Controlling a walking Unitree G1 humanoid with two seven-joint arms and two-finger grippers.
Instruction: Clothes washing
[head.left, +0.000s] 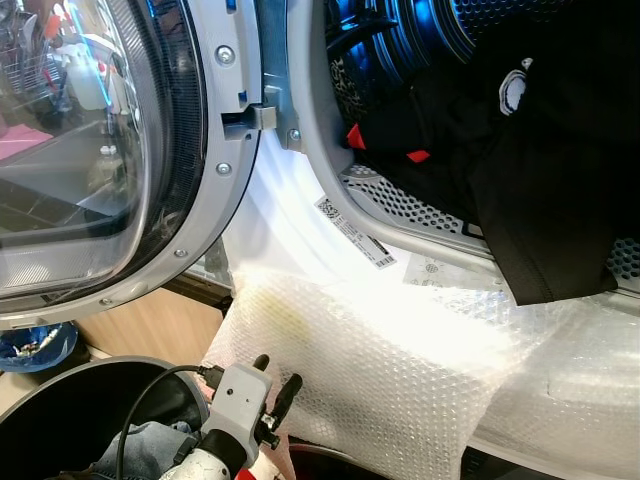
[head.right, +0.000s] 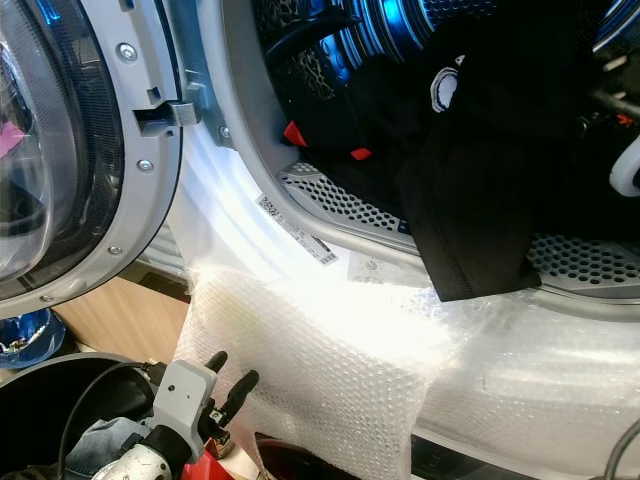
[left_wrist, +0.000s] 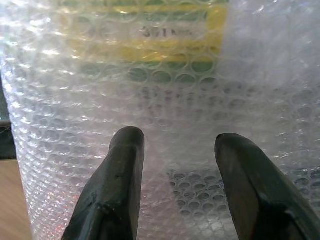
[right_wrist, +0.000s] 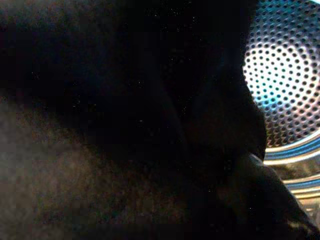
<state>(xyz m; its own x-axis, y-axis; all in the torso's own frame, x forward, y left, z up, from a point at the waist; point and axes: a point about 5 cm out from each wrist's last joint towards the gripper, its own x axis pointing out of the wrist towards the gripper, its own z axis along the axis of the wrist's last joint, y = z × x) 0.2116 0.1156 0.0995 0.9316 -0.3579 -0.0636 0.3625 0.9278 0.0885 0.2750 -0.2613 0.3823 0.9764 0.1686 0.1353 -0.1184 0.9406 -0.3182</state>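
Loading item: black garment (head.left: 540, 180), lying half in the washing machine drum (head.left: 420, 40), its free end draping out over the perforated door rim (head.left: 400, 205) and pointing down toward the bubble wrap (head.left: 370, 370) that is covering the machine front; its long axis is running from the drum interior down and outward. Left eye view: round door (head.left: 110, 150) is standing swung open at left; left gripper (head.left: 274, 385) is hovering low, beside a dark basket (head.left: 60, 410) holding denim. Right eye view: same garment (head.right: 480, 190), hem overhanging the rim. Left wrist view: two black fingers (left_wrist: 112, 190) are standing spread, nothing between them, facing the wrap. Right wrist view: dark cloth is crowding the lens with drum holes behind; the right gripper is probably inside the drum with the fabric, but whether its jaws are pinching cannot be told. Handling judgement: the hanging end needs pushing fully past the rim, gathering folds inward, keeping cloth clear of the door seal.
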